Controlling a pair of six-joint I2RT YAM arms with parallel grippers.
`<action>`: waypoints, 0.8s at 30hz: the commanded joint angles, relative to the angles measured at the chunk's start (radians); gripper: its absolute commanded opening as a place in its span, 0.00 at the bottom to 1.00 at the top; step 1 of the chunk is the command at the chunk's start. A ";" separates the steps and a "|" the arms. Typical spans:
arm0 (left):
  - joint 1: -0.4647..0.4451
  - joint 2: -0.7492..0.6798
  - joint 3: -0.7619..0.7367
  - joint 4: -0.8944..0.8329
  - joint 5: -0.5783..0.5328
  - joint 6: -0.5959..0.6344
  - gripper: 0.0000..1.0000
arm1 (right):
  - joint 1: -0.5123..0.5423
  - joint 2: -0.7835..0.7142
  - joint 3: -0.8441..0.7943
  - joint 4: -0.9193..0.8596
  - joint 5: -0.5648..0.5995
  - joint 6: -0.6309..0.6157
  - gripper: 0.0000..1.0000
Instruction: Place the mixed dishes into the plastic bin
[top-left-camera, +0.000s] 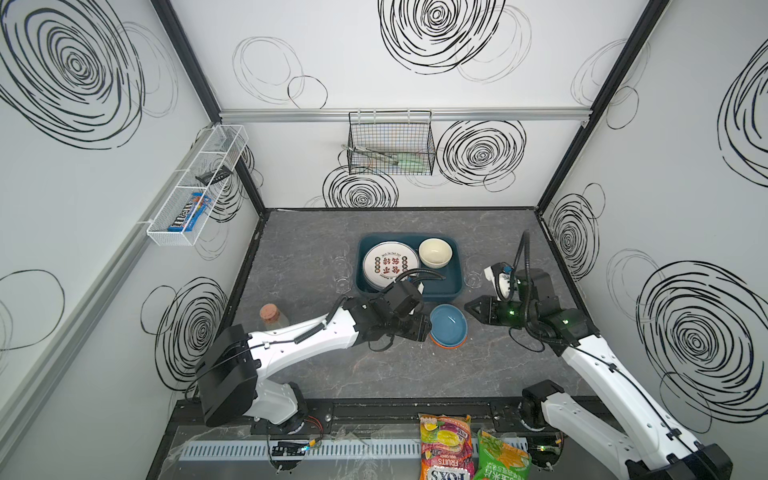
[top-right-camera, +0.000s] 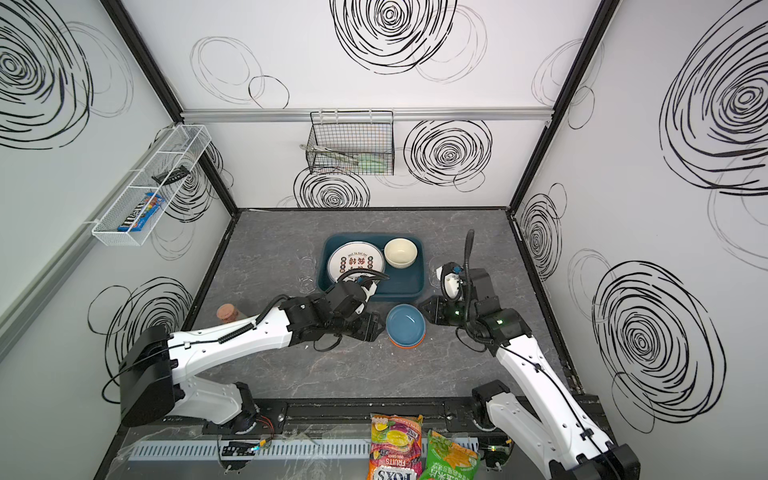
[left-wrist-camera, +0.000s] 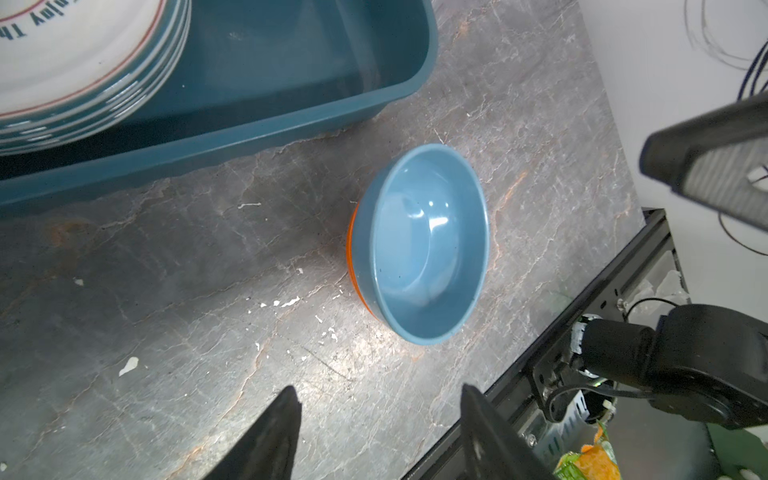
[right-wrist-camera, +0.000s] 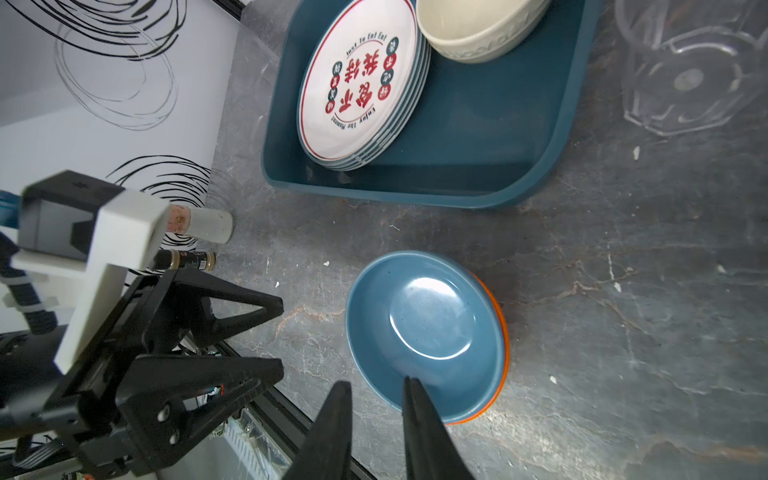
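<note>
- blue bowl (left-wrist-camera: 424, 249): glossy, smooth glaze.
- plastic bin (right-wrist-camera: 478, 124): smooth teal plastic, dull sheen.
- counter (right-wrist-camera: 623, 291): grey marbled stone look, matt, flecked with white chips.
- tumbler (right-wrist-camera: 685, 75): clear, faceted glass.

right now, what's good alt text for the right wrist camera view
A blue bowl nested in an orange bowl sits on a grey table, the right gripper slightly open at its rim. The open left gripper faces it from the other side. Beyond, a teal plastic bin holds stacked plates and a cream bowl, with a clear glass tumbler beside it.
</note>
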 joint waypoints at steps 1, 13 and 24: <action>-0.014 0.038 0.057 -0.022 -0.054 0.028 0.64 | -0.007 -0.034 -0.025 -0.064 0.000 0.025 0.28; -0.034 0.190 0.161 -0.057 -0.114 0.055 0.53 | -0.006 -0.091 -0.145 -0.107 0.019 0.121 0.32; -0.032 0.304 0.237 -0.078 -0.151 0.066 0.39 | -0.007 -0.100 -0.158 -0.094 0.021 0.126 0.34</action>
